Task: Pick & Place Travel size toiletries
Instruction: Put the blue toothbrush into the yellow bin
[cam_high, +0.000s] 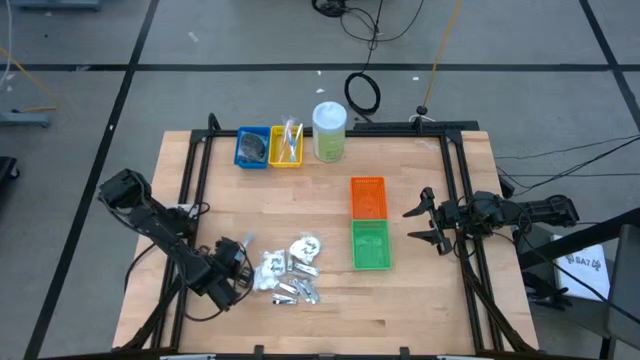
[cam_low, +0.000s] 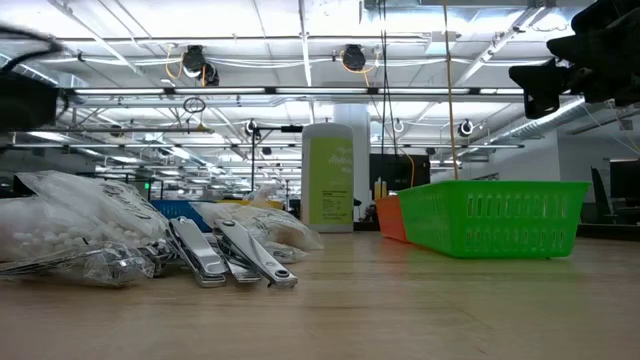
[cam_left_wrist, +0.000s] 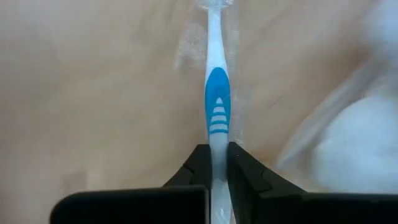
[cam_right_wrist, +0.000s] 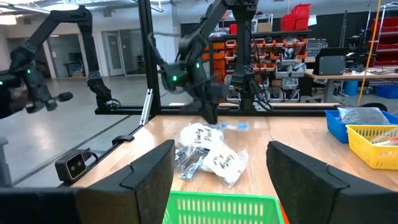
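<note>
The left gripper (cam_left_wrist: 217, 163), at seven o'clock on the table, clamps a wrapped toothbrush (cam_left_wrist: 217, 109) by its end, so it may slip; the right gripper (cam_high: 428, 221) waits spread at three o'clock.

Pretty roomy table, just two clutter spots

Left gripper (cam_high: 240, 262), clamped on a wrapped toothbrush (cam_left_wrist: 217, 106), has the packet-and-clipper pile (cam_high: 292, 270) right beside it, toward the green tray (cam_high: 370, 245); bare wood elsewhere around it. Right gripper (cam_high: 424, 222), fingers spread, sits just beside the green and orange trays (cam_high: 368, 197), which are low enough to pass over on its way to the pile.
</note>
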